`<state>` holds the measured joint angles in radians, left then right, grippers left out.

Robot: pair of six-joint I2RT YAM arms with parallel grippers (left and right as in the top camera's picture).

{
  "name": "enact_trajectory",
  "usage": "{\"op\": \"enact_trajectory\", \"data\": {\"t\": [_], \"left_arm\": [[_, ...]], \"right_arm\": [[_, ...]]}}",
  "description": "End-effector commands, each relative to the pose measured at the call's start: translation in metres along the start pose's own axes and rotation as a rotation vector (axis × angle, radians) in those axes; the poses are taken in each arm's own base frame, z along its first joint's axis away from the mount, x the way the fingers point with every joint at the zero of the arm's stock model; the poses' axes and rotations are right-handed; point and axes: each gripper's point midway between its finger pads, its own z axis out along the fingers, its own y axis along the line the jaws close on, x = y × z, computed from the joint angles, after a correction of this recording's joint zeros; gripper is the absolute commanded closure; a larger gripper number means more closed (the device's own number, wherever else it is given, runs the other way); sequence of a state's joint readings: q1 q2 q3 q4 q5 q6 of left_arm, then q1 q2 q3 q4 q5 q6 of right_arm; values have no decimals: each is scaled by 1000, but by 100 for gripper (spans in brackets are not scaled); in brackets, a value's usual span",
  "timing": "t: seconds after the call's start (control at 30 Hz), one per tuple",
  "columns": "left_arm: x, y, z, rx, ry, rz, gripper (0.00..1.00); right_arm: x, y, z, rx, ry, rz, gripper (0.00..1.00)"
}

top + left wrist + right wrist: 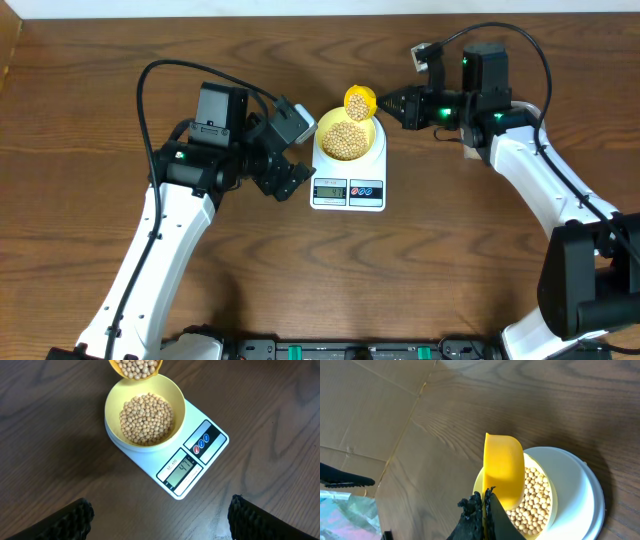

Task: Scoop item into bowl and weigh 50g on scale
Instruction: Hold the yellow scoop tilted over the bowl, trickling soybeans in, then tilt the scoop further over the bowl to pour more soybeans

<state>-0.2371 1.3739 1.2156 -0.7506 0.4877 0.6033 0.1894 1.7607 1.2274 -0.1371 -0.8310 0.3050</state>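
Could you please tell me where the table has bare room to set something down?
Free: the table in front of the scale, between left arm and right arm. Crowded: around the bowl, with scoop, left gripper, right gripper.

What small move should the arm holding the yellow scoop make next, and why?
Probably tip the bright yellow plastic scoop a touch more, trickling out a few small tan beans. The right tool, shut on the scoop, holds it over the pale-yellow round bowl on the white flat scale, beans remain in it, and the grey display seems to read forty-something, short of fifty.
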Motion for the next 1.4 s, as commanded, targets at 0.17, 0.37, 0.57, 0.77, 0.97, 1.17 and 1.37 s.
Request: {"op": "enact_trajectory", "data": {"t": [0.17, 0.37, 0.57, 0.77, 0.97, 1.17, 1.37], "left_arm": [[5, 1, 1, -5, 9, 3, 12], [5, 1, 1, -5, 9, 3, 12], [5, 1, 1, -5, 8, 4, 12], [5, 1, 1, -5, 9, 3, 12], [5, 1, 1, -5, 9, 3, 12], [5, 1, 1, -5, 9, 3, 12], [5, 1, 1, -5, 8, 4, 12]], "right_arm": [[0, 6, 1, -17, 1, -3, 99], [5, 5, 2, -13, 21, -2, 99], [4, 7, 3, -15, 15, -144, 99], [14, 7, 5, -16, 52, -119, 99], [11, 6, 6, -2, 40, -82, 99], [0, 9, 6, -10, 0, -118, 99], [6, 5, 7, 12, 19, -119, 99]]}}
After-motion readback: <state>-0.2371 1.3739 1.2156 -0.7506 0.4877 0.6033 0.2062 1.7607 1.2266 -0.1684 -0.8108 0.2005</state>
